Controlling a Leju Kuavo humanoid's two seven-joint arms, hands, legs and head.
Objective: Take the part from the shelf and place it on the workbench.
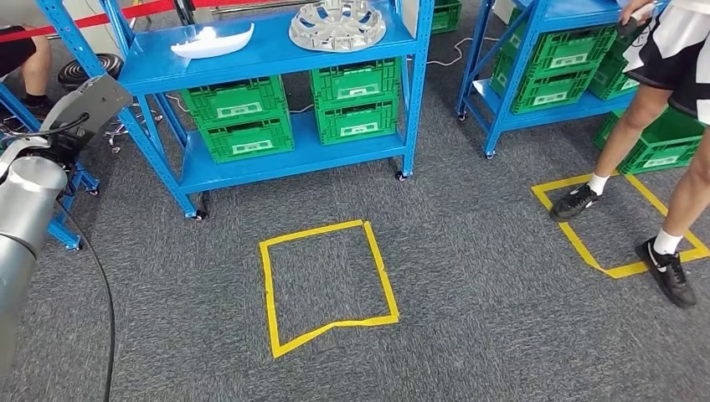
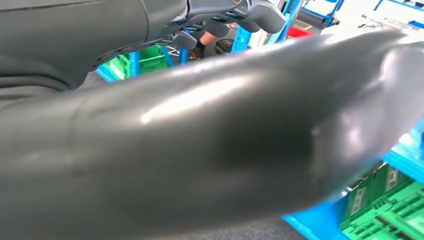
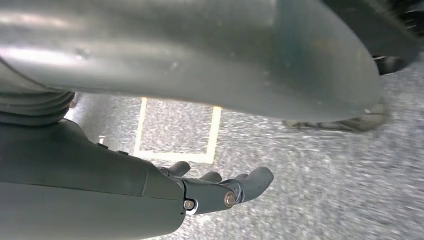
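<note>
On the top board of the blue shelf (image 1: 276, 50) lie a white curved part (image 1: 212, 42) and a round silver spoked part (image 1: 337, 25). My left arm (image 1: 25, 209) rises along the left edge of the head view, well short of the shelf. In the left wrist view my left hand (image 2: 200, 150) holds nothing: its thick grey thumb crosses the picture and its dark fingers (image 2: 225, 20) stand apart from it. My right hand (image 3: 215, 192) hangs over the grey carpet with its fingers stretched out and nothing in them.
Green crates (image 1: 239, 117) fill the shelf's lower boards. A yellow tape square (image 1: 326, 285) marks the carpet before the shelf. A person (image 1: 661, 126) stands at the right by a second blue shelf (image 1: 536, 92), feet on another tape square. Another person's leg (image 1: 33, 67) shows far left.
</note>
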